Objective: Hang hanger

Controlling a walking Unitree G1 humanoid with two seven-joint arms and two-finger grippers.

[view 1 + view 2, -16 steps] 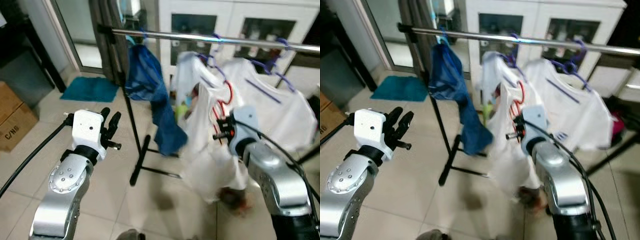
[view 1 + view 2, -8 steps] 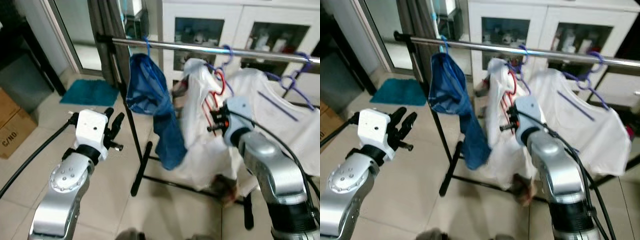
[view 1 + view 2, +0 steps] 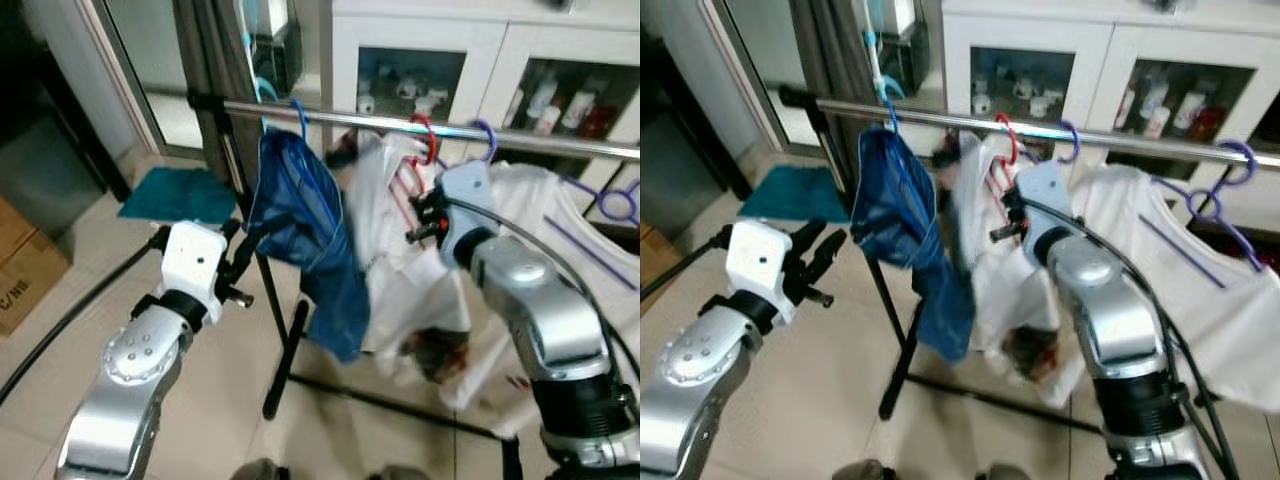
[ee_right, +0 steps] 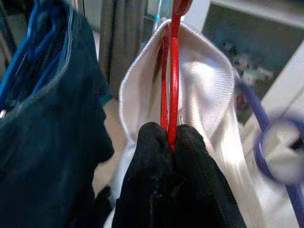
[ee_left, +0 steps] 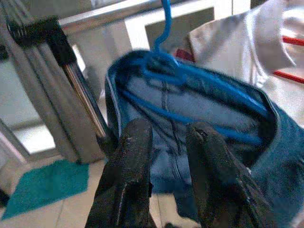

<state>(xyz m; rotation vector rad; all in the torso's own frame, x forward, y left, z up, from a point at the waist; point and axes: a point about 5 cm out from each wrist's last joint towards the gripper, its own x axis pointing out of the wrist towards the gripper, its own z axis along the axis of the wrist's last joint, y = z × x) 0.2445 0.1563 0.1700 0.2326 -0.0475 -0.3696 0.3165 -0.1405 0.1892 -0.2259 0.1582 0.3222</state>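
Red hanger [image 4: 172,71] was clamped in your right gripper [image 4: 171,137] at the rail [image 3: 560,141]; your left gripper [image 5: 167,137] stood open beside the blue garment [image 3: 300,215].

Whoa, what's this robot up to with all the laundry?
It is hanging clothes on a metal rail. Its right gripper is shut on a red hanger carrying a white shirt, and the hanger's hook is up at the rail, between a blue garment on a blue hanger and white shirts on purple hangers. Whether the hook already rests on the rail is hard to tell. The left gripper is open, close to the blue garment and holding nothing.
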